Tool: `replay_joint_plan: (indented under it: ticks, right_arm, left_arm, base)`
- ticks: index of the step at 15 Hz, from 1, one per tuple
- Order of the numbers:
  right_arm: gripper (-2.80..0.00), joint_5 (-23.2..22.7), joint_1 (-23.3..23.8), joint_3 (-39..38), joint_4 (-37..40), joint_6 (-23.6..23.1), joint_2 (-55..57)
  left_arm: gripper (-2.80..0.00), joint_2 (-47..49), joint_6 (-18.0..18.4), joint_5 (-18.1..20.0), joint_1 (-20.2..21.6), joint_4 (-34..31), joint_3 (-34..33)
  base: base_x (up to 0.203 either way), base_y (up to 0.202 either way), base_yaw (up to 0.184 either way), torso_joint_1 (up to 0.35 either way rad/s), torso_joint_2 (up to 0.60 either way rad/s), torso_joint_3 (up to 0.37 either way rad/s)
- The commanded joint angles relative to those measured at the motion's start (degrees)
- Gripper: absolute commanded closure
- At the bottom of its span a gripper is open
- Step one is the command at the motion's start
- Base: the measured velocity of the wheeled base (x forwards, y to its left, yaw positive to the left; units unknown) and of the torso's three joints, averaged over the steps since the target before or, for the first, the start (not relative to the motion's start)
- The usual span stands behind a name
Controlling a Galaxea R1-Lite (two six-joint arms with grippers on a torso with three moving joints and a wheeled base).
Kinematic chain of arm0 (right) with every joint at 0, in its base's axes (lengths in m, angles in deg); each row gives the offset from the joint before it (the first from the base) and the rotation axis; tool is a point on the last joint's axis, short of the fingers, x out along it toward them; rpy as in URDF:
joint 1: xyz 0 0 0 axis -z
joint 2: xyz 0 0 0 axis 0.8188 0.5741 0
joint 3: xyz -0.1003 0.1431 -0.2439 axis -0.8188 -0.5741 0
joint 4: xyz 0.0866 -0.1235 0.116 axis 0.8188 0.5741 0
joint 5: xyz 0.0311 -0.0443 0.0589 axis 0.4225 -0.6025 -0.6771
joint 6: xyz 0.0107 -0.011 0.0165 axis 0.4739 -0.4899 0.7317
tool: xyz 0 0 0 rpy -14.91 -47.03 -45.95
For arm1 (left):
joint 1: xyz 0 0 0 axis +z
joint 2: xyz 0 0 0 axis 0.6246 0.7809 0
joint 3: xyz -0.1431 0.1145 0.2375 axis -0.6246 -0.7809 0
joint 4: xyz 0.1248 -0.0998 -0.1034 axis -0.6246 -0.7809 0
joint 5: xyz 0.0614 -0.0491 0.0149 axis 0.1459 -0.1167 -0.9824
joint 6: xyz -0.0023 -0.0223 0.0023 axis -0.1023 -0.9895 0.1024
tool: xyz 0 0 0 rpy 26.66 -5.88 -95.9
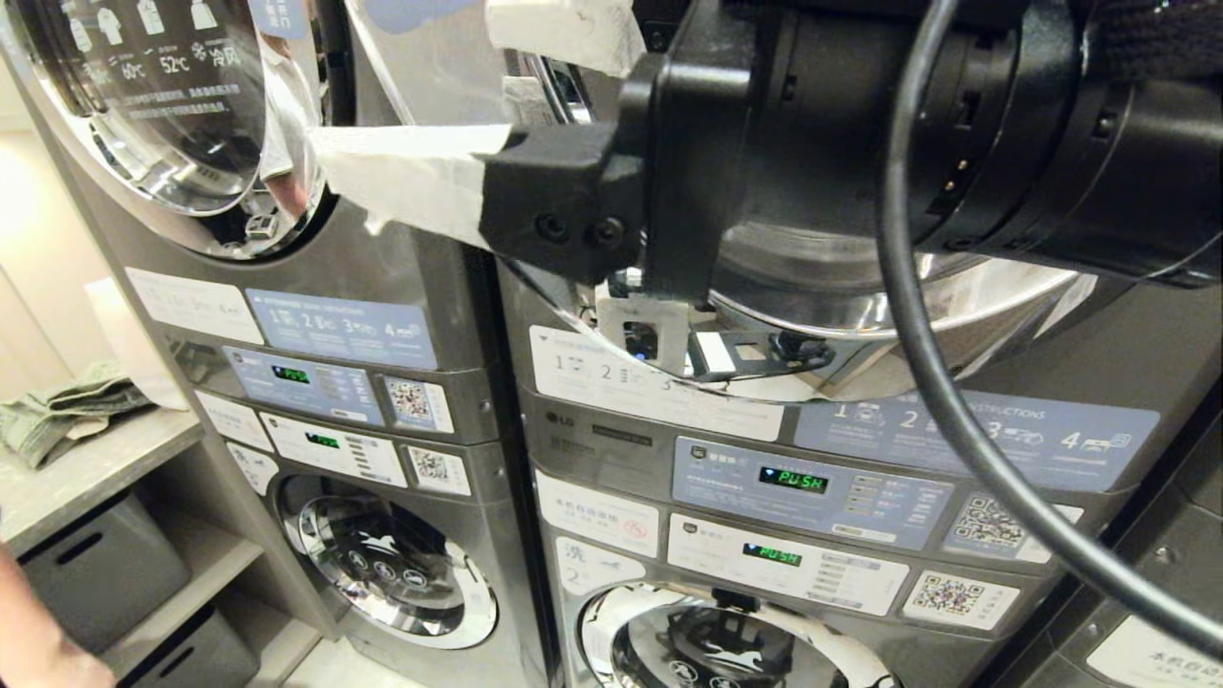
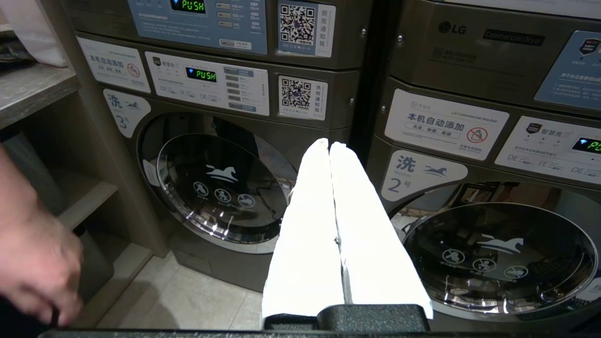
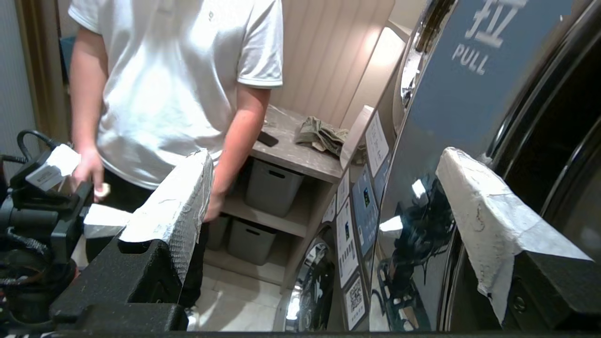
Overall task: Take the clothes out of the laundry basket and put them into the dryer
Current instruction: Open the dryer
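Risking a glancing slip: right gripper [image 3: 324, 188], fingers spread wide and empty, held against dryer door [image 3: 422, 155] edge; left gripper [image 2: 331, 220] pressed together, parked below.

The right end effector [image 1: 435, 115] is matte black, blocky plastic, its two fingers [image 3: 483, 216] wrapped in wrinkled white tape. Two round screw heads sit in the base of one finger. A thick black cable [image 1: 932, 363] loops across the broad cylindrical black wrist housing. The left end effector [image 2: 328, 146] has the same black base and long, tapering fingers wrapped in white tape.
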Motion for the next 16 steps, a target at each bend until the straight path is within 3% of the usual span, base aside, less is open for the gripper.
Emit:
replay_joint_plan:
  ticks: [1,16]
  right_arm:
    - [-2.80,0.0,-0.2,2.1,-0.2,0.0,1.2]
    - [-2.80,-0.1,3.1,3.9,-0.9,1.8,0.6]
  left_arm:
    - [0.00,0.0,0.0,0.0,0.0,0.0,-0.1]
    - [0.00,-0.1,0.0,0.0,0.0,0.0,0.0]
  base:
    - [0.000,0.000,0.000,0.000,0.00,0.000]
    - [0.000,0.000,0.000,0.000,0.00,0.000]
